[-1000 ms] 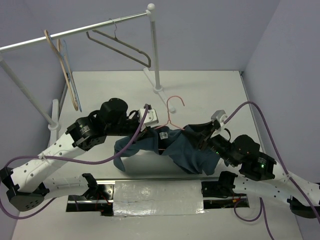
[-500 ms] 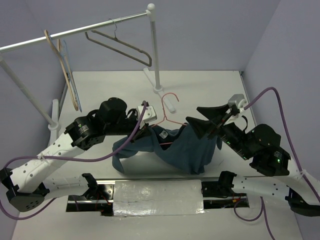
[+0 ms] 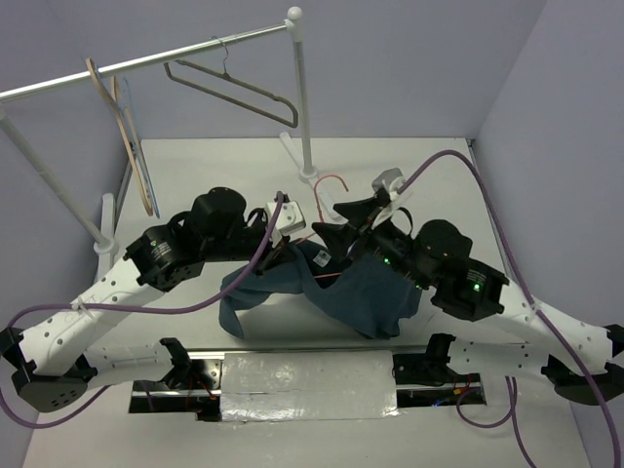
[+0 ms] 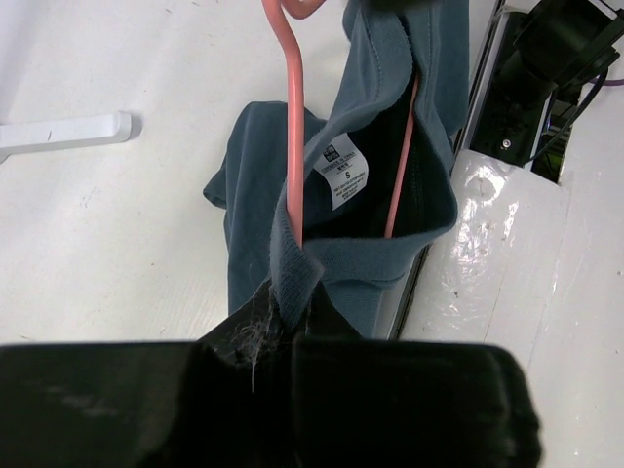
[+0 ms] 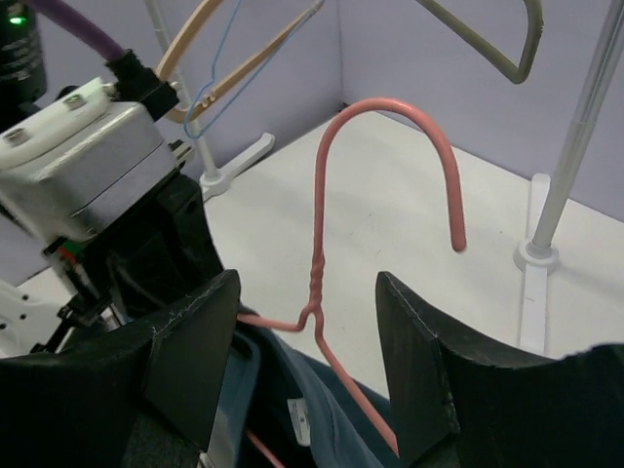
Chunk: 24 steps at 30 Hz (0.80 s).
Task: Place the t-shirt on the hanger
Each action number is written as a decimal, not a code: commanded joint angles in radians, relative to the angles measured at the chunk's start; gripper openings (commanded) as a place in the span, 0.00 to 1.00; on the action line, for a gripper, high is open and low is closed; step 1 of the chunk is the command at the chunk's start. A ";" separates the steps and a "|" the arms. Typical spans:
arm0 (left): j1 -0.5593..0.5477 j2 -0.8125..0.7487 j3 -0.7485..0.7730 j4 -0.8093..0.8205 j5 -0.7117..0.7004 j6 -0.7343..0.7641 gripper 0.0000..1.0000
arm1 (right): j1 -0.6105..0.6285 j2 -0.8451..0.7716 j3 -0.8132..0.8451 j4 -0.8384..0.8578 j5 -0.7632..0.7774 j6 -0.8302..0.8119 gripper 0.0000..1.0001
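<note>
The dark slate-blue t-shirt (image 3: 366, 292) hangs bunched between the arms over the table. The red-pink wire hanger (image 3: 335, 181) is threaded through its neck, and the hook sticks out on the far side. My left gripper (image 3: 286, 255) is shut on the collar; the left wrist view shows the collar (image 4: 292, 278) pinched, the hanger wire (image 4: 294, 127) and the white label (image 4: 343, 175). My right gripper (image 3: 332, 222) is open. In the right wrist view its jaws (image 5: 308, 283) stand either side of the hanger's twisted neck (image 5: 314, 263) without touching it, above the t-shirt (image 5: 331, 414).
A clothes rack stands at the back: a metal rail (image 3: 146, 60), a white post (image 3: 303, 97), pale wooden hangers (image 3: 122, 127) and a grey-brown hanger (image 3: 234, 93). A white rack foot (image 4: 58, 132) lies on the table. A taped plate (image 3: 307, 385) runs along the near edge.
My right gripper let go of the shirt's right side, rose, and moved left to the hanger's neck with its jaws open. The left gripper kept its hold on the collar.
</note>
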<state>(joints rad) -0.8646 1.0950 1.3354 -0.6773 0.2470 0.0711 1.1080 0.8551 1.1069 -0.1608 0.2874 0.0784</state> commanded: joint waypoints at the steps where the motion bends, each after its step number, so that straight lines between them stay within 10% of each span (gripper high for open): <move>1: 0.001 -0.007 0.044 0.071 0.009 -0.025 0.00 | -0.004 0.060 0.024 0.107 0.047 0.017 0.65; 4: 0.003 -0.007 0.044 0.079 0.021 -0.025 0.00 | -0.004 0.108 0.033 0.133 0.111 0.011 0.62; 7: 0.003 -0.004 0.051 0.081 0.021 -0.031 0.00 | -0.004 0.140 0.045 0.158 0.185 -0.011 0.36; 8: 0.001 -0.004 0.060 0.081 0.015 -0.039 0.00 | -0.004 0.147 0.063 0.156 0.194 -0.041 0.06; 9: 0.003 -0.004 0.070 0.076 0.012 -0.040 0.02 | -0.004 0.157 0.082 0.158 0.211 -0.054 0.02; 16: 0.003 -0.010 0.215 -0.005 -0.006 -0.048 0.83 | -0.004 0.173 0.338 0.017 0.173 -0.181 0.00; 24: 0.003 -0.070 0.268 0.021 0.060 -0.056 0.92 | -0.004 0.118 0.372 -0.078 0.113 -0.209 0.00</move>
<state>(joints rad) -0.8597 1.0466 1.6012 -0.6769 0.2539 0.0254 1.1080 0.9943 1.4963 -0.2333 0.4217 -0.0998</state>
